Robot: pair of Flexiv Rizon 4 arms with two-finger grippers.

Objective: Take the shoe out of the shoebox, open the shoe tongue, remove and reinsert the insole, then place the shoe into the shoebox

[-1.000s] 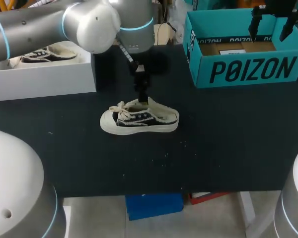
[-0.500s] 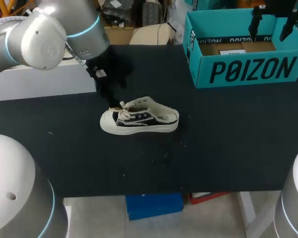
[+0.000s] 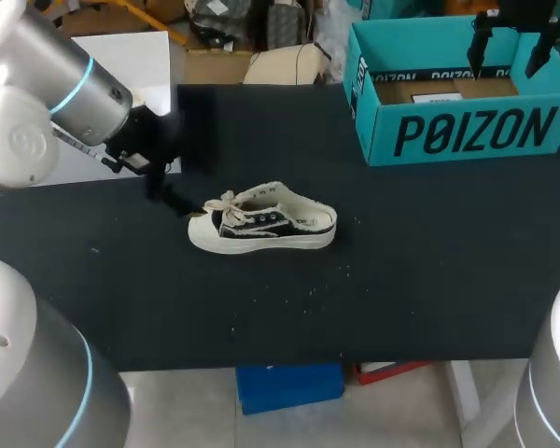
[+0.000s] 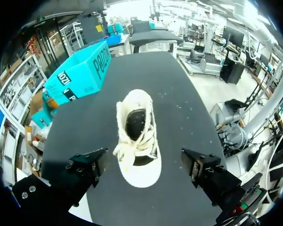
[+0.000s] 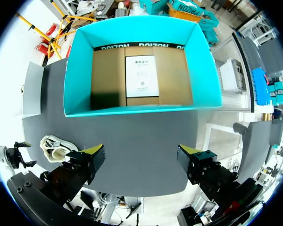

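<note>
While the shoe (image 3: 261, 224) stands upright on its sole near the middle of the black tabletop (image 3: 420, 280), both pincers are apart from it. The shoe has a white sole, a dark upper and loose cream laces. In the head view its toe points toward the left arm (image 3: 47, 103). It lies outside the teal shoebox (image 3: 467, 135), which stands well apart at the right rear of the tabletop.

The left pincer (image 4: 142, 160) is spread wide and holds nothing. In the left wrist view the shoe (image 4: 137, 136) lies ahead of it, toe nearest, along the line between the two fingers; neither finger touches it. In the head view this pincer (image 3: 161, 187) hovers well above the tabletop, up and to the left of the toe.

The right pincer (image 5: 139, 153) is also spread wide and holds nothing. It hangs above the open shoebox (image 5: 80, 75), whose brown floor carries a white sheet (image 5: 141, 75).

A white box (image 3: 145, 61) stands at the left rear, partly hidden by the left arm.
</note>
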